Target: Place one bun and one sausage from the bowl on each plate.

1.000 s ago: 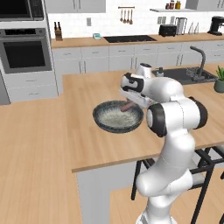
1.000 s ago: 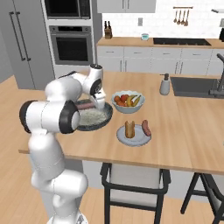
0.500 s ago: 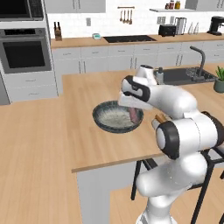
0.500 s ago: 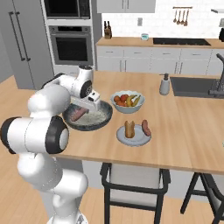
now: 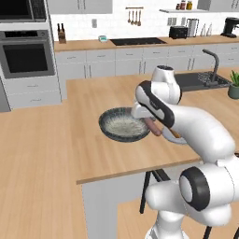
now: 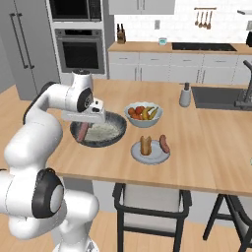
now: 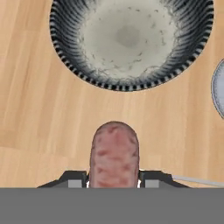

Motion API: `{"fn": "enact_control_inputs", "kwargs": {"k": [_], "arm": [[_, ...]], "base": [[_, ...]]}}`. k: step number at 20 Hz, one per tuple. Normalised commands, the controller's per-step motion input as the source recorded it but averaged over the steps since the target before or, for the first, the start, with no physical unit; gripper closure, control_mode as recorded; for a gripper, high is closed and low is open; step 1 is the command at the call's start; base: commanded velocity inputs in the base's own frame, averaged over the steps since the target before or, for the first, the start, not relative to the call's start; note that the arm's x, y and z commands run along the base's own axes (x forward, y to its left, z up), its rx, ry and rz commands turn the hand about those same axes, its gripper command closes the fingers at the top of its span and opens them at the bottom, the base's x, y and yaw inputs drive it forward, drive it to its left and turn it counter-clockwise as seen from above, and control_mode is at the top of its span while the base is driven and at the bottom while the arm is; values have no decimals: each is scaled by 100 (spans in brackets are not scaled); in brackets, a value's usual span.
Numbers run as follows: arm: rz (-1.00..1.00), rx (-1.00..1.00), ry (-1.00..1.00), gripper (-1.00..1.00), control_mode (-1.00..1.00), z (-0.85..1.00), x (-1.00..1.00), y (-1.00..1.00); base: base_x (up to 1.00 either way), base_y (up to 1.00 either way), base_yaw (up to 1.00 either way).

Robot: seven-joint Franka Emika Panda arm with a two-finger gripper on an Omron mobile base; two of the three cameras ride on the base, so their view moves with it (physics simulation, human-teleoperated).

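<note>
Sausage (image 7: pixel 114 154) clamped endwise in gripper (image 7: pixel 113 177), above the table just outside the bowl (image 7: pixel 131 41). Probably light, soft, smooth-skinned; a mid-length hold looks steadier.

The white arm rises from its base, bends at the elbow and reaches forward with the wrist turned down toward the tabletop (image 5: pixel 93 154). Its pincer (image 7: pixel 114 183) points downward, the two dark fingers clamped on either side of a sausage (image 7: pixel 114 155) that juts out past the tips.
</note>
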Motion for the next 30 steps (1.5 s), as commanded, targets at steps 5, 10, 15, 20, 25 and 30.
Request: {"fn": "enact_control_inputs", "kwargs": {"k": [5, 10, 15, 20, 25, 30], "arm": [[0, -1, 0, 100, 100, 31, -20, -7], [0, 0, 0, 100, 100, 0, 0, 0], [0, 0, 0, 100, 100, 0, 0, 0], [0, 0, 0, 100, 100, 0, 0, 0], [0, 0, 0, 100, 100, 0, 0, 0], [0, 0, 0, 100, 100, 0, 0, 0]], "base": [[-5, -4, 0], [-39, -84, 0], [-23, -100, 0], [0, -100, 0], [10, -100, 0], [38, -100, 0]]}}
